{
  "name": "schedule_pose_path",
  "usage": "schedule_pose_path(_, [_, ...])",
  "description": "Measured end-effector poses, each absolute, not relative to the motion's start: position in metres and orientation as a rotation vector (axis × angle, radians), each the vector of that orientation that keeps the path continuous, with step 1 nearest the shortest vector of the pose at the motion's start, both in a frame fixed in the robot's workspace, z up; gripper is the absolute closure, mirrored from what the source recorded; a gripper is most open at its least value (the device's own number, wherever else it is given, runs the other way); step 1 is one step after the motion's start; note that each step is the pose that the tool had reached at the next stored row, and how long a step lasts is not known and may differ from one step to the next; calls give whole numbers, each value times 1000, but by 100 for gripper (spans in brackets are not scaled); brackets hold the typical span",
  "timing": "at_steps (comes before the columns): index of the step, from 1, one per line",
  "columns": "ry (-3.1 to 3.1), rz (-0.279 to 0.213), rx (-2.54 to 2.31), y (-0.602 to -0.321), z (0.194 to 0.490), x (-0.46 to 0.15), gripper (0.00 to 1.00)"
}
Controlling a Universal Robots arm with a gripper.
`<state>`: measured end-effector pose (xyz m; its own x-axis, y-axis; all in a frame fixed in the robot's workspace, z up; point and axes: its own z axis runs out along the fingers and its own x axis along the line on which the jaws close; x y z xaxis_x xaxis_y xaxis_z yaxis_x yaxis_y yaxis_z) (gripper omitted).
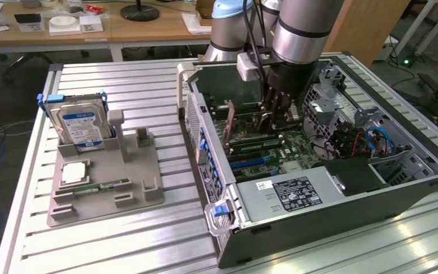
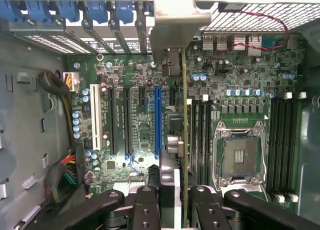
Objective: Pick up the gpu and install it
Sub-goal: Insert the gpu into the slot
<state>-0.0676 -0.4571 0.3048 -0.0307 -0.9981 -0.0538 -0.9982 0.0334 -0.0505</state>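
Robotics lab or workshop: slotted aluminium bench [image 1: 128,246], open PC tower [image 1: 341,222] (side panel off), cluttered wooden desks [image 1: 158,31] behind.

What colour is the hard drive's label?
The label is blue and white, clearest in the exterior view.

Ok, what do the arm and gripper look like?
The arm is thick silver-grey tubing with a pale blue joint cap. Black cables run down it past a small white box at the wrist. The gripper is black; its fingers are jointed black links with round pivot pins.
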Motion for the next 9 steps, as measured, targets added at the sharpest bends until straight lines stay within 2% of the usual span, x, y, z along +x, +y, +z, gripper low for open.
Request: schedule_pose_path(9, [2215,-5,-2129,-457,295,-73,72])
